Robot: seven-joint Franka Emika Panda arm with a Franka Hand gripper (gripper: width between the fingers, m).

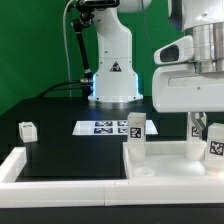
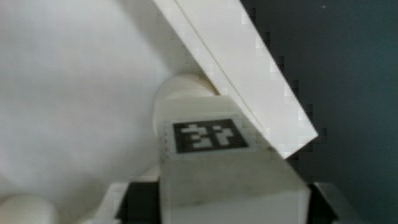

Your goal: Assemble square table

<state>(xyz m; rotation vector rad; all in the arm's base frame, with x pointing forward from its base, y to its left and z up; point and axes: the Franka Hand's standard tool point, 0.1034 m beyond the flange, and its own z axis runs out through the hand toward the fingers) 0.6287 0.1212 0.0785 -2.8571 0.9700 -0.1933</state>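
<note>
The gripped-at leg (image 2: pixel 214 165) stands upright at a corner of the white square top (image 2: pixel 71 100), its tag facing the wrist camera, directly between the fingers (image 2: pixel 121 202) of the gripper (image 2: pixel 217 206). The jaws flank it closely; whether they pinch it I cannot tell. In the exterior view the top (image 1: pixel 170 160) lies at the exterior view's right, beneath the gripper (image 1: pixel 208 130). A second leg (image 1: pixel 135 135) stands on the top, well apart from the gripper.

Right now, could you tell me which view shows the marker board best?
The exterior view: the marker board lies flat there with its tags showing. The wrist view shows none of it.
</note>
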